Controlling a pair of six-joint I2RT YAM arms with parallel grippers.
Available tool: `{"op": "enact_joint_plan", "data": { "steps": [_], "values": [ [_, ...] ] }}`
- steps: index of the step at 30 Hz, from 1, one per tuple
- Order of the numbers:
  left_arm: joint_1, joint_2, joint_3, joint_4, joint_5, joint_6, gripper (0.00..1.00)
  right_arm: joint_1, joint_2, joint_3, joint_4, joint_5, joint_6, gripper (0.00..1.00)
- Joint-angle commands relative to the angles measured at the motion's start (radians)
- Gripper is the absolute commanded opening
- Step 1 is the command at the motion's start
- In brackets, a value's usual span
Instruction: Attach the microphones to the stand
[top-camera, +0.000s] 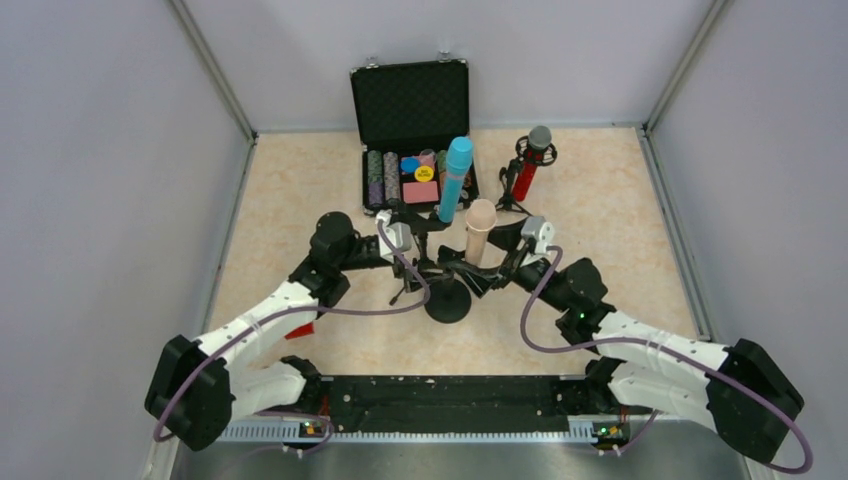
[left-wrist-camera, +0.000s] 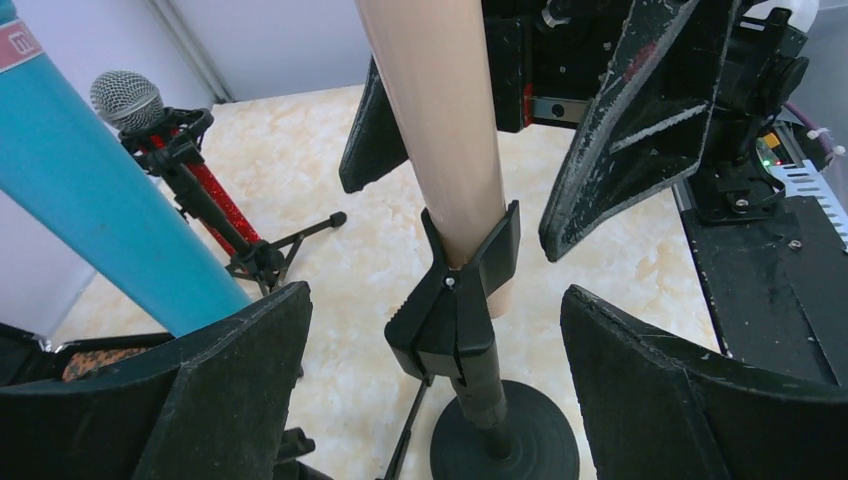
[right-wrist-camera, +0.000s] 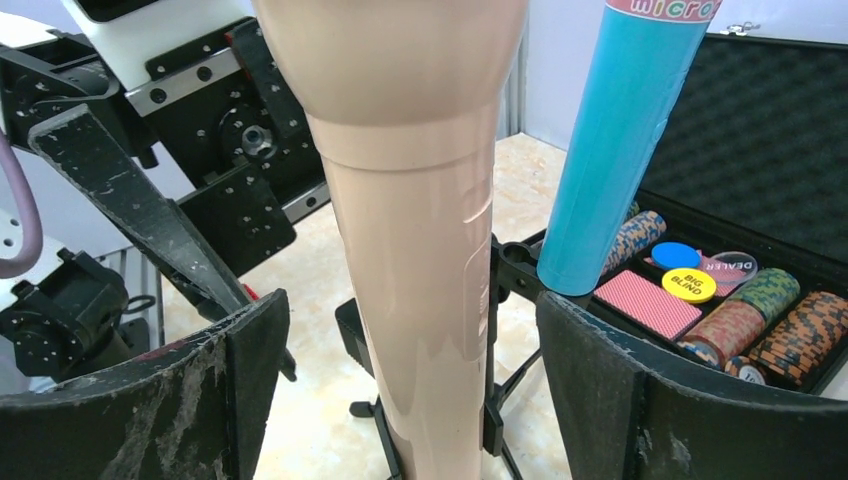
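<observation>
End effectors (left-wrist-camera: 432, 300) (right-wrist-camera: 410, 305) wide around peach microphone (top-camera: 480, 226)

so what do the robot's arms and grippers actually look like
Two matching arms: white shells on the left arm and right arm, black joints, a purple cable looping along each. Fingers are broad black wedges, scuffed with whitish marks.
</observation>
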Motion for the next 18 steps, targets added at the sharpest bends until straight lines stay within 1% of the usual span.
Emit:
{"op": "enact_joint_plan", "data": {
  "steps": [1, 7, 14, 16, 18],
  "values": [
    [-0.001, -0.089, -0.033, -0.031, -0.069, -0.006, 0.99, 0.014, -0.05, 0.016, -0.018, 0.028, 0.013, 0.92],
    [-0.001, -0.199, -0.087, -0.144, -0.13, -0.001, 0.99, 0.013, -0.106, -0.003, -0.048, 0.07, 0.018, 0.97],
    [-0.001, -0.274, -0.185, -0.141, -0.206, -0.051, 0.99, 0.013, -0.126, 0.014, -0.105, 0.055, 0.021, 0.98],
    [-0.001, -0.277, -0.213, -0.114, -0.221, -0.078, 0.98, 0.013, -0.125, 0.022, -0.118, 0.045, 0.021, 0.98],
    [-0.001, -0.272, -0.248, -0.053, -0.225, -0.116, 0.97, 0.012, -0.124, 0.031, -0.131, 0.039, 0.021, 0.98]
  ]
}}
